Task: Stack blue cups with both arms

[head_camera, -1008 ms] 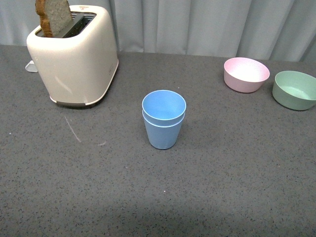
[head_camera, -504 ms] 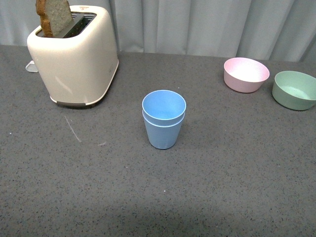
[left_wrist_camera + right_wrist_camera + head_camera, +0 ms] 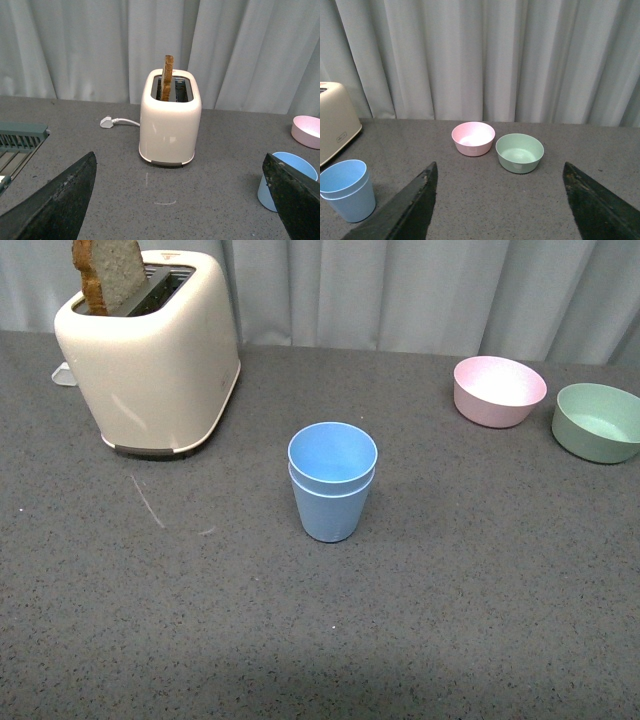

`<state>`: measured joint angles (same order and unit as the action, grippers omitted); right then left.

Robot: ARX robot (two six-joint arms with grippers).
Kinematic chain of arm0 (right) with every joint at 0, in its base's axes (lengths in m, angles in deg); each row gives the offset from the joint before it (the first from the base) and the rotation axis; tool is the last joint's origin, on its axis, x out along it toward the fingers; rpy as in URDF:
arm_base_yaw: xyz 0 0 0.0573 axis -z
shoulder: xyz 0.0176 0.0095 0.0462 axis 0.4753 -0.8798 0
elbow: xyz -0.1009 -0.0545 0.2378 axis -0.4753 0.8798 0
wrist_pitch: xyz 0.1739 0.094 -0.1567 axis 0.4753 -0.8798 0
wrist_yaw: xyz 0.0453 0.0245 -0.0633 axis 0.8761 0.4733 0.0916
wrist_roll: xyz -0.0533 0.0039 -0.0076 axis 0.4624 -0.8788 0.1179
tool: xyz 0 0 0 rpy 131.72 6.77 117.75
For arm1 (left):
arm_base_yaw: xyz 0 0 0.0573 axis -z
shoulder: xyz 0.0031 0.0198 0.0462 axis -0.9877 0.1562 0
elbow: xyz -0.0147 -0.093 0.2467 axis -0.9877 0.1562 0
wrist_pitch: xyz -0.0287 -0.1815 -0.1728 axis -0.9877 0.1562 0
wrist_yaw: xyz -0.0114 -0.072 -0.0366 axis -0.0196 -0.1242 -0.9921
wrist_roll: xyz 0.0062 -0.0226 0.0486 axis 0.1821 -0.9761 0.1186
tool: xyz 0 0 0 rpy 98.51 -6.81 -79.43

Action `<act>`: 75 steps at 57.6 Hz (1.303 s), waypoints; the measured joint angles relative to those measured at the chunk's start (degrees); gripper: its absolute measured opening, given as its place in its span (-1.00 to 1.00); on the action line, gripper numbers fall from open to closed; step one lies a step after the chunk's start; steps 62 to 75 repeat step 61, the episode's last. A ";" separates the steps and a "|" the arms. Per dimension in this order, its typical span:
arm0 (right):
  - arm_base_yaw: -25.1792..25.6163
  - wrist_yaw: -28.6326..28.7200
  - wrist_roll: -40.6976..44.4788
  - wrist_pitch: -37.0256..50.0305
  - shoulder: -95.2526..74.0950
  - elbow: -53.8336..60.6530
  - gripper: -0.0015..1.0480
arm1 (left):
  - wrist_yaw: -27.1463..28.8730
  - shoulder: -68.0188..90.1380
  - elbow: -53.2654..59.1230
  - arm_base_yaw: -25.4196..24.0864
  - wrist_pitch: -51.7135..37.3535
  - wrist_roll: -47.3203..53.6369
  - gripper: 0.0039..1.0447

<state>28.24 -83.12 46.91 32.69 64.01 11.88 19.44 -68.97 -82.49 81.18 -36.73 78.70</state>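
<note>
Grey curtains hang behind my dark speckled desk, where two blue cups stand nested as one stack at the centre, upright, nothing touching them. One cream toaster with a single slice of bread stands far left; one pink bowl and one green bowl sit side by side far right. My left hand and right hand both hang spread wide, holding nothing.

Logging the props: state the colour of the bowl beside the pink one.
Pale green. The green bowl beside the pink bowl shows best in the right wrist view.
</note>
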 joint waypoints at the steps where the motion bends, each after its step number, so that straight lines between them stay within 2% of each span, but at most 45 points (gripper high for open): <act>1: 0.00 0.02 0.00 0.00 0.00 0.00 0.54 | 0.02 0.00 0.00 0.00 0.00 0.00 0.88; 6: 0.00 0.02 0.00 0.00 0.00 0.00 0.81 | 0.00 0.00 0.00 0.00 0.00 0.00 0.88; 8: 0.00 0.02 -0.07 0.00 0.00 0.00 0.85 | 0.02 0.00 0.00 0.00 0.00 0.00 0.88; 12: 0.00 0.00 -0.02 0.00 0.00 0.00 0.80 | 0.00 0.00 0.00 0.00 0.00 0.00 0.88; 75: 0.00 0.02 -0.02 0.00 0.00 0.00 0.81 | 0.00 0.00 0.00 -0.02 0.00 0.00 0.88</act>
